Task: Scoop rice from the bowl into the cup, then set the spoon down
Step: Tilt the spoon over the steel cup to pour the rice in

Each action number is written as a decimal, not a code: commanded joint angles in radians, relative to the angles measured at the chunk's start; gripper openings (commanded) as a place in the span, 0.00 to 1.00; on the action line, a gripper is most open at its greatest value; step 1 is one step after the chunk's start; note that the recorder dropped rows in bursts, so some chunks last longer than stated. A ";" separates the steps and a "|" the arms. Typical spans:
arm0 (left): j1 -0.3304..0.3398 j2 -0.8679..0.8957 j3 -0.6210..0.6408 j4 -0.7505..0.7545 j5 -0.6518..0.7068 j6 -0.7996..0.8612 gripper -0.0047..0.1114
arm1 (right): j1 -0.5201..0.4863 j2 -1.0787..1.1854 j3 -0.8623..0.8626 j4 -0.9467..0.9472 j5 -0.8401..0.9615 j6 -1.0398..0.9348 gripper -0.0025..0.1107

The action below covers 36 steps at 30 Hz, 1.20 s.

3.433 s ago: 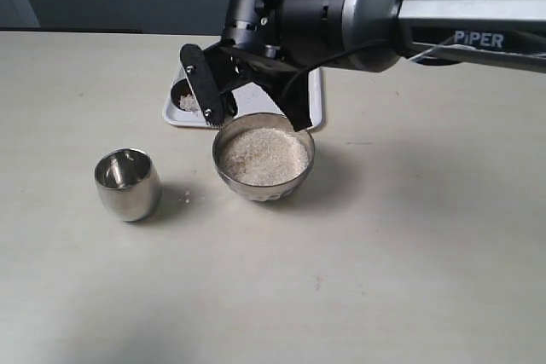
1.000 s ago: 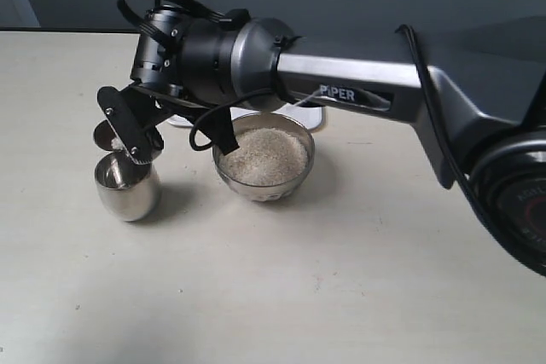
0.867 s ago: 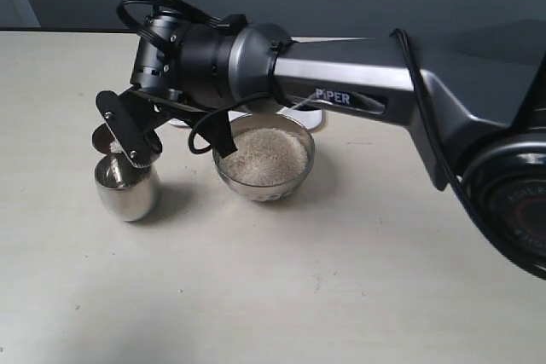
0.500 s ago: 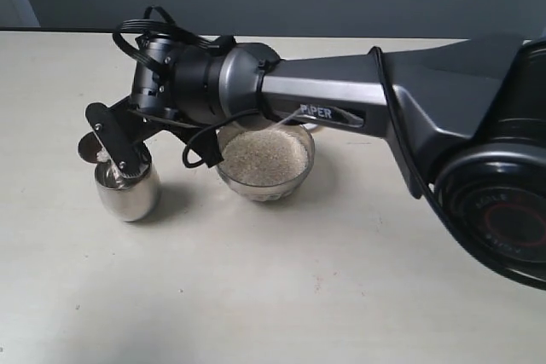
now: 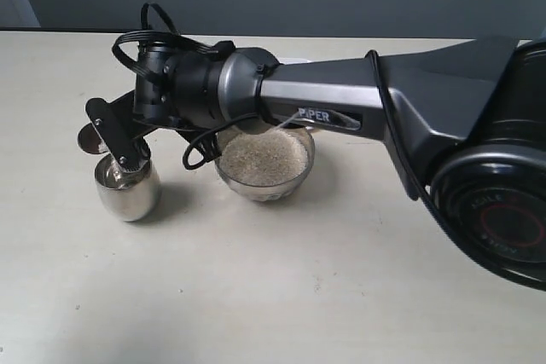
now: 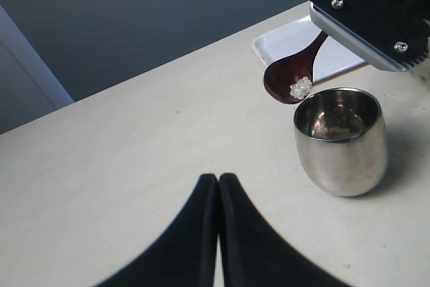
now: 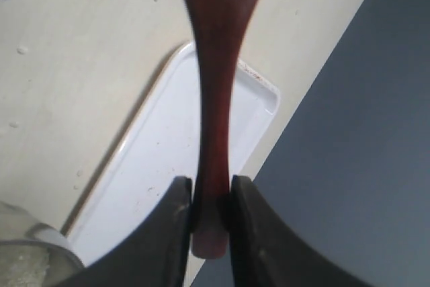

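One cup is seen with one bowl of rice at its 3 o'clock. One spoon is tilted at the cup's rim, clamped by the right gripper, whose arm is stretched in from 3 o'clock. The left gripper is closed and empty.

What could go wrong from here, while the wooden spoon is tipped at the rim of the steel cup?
1. The head of the wooden spoon sits at the rim of the steel cup, not over its middle, so the rice clump on it may drop onto the table.
2. The right gripper pinches only the handle's end; the spoon could swivel or slip.
3. That gripper hangs close above the cup and might knock it over.
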 commanded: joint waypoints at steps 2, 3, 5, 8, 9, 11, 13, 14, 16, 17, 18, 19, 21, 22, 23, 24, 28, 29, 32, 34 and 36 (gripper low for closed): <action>-0.010 -0.007 0.003 0.000 -0.006 -0.003 0.04 | 0.000 -0.004 0.018 -0.062 -0.013 0.060 0.01; -0.010 -0.007 0.003 0.000 -0.006 -0.003 0.04 | 0.000 -0.004 0.022 -0.092 -0.017 0.099 0.01; -0.010 -0.007 0.003 0.000 -0.003 -0.003 0.04 | 0.000 -0.004 0.022 -0.141 -0.017 0.186 0.01; -0.010 -0.007 0.003 0.000 -0.003 -0.003 0.04 | 0.000 -0.004 0.022 -0.152 -0.017 0.205 0.01; -0.010 -0.007 0.003 0.000 -0.003 -0.003 0.04 | 0.000 -0.004 0.022 -0.152 -0.017 0.224 0.01; -0.010 -0.007 0.003 0.000 -0.003 -0.003 0.04 | 0.000 -0.004 0.022 -0.152 -0.011 0.231 0.01; -0.010 -0.007 0.003 0.000 -0.003 -0.003 0.04 | 0.000 -0.004 0.022 -0.152 -0.007 0.257 0.01; -0.010 -0.007 0.003 0.000 -0.003 -0.003 0.04 | 0.000 -0.004 0.022 -0.152 -0.003 0.270 0.01; -0.010 -0.007 0.003 0.000 -0.003 -0.003 0.04 | 0.000 -0.004 0.031 -0.152 -0.003 0.271 0.01; -0.010 -0.007 0.003 0.000 -0.003 -0.003 0.04 | 0.002 -0.004 0.042 -0.155 -0.001 0.273 0.01; -0.010 -0.007 0.003 0.000 -0.003 -0.003 0.04 | 0.002 -0.004 0.062 -0.152 0.002 0.279 0.01; -0.010 -0.007 0.003 0.000 -0.003 -0.003 0.04 | 0.006 -0.004 0.077 -0.155 0.002 0.290 0.01; -0.010 -0.007 0.003 0.000 -0.003 -0.003 0.04 | 0.007 -0.004 0.105 -0.159 -0.010 0.294 0.01; -0.010 -0.007 0.003 0.000 -0.003 -0.003 0.04 | 0.009 -0.004 0.113 -0.167 -0.020 0.315 0.01; -0.010 -0.007 0.003 0.000 -0.003 -0.003 0.04 | 0.009 -0.004 0.113 -0.179 -0.020 0.337 0.01; -0.010 -0.007 0.003 0.000 -0.003 -0.003 0.04 | 0.009 -0.004 0.113 -0.222 -0.020 0.378 0.01; -0.010 -0.007 0.003 0.000 -0.003 -0.003 0.04 | 0.009 -0.004 0.113 -0.270 -0.020 0.406 0.01; -0.010 -0.007 0.003 0.000 -0.003 -0.003 0.04 | 0.009 -0.004 0.113 -0.266 -0.020 0.406 0.01; -0.010 -0.007 0.003 0.000 -0.003 -0.003 0.04 | 0.009 -0.004 0.113 -0.264 -0.020 0.414 0.01; -0.010 -0.007 0.003 0.000 -0.003 -0.003 0.04 | 0.011 -0.004 0.113 -0.268 -0.018 0.436 0.01; -0.010 -0.007 0.003 0.000 -0.003 -0.003 0.04 | 0.018 -0.004 0.113 -0.268 -0.007 0.445 0.01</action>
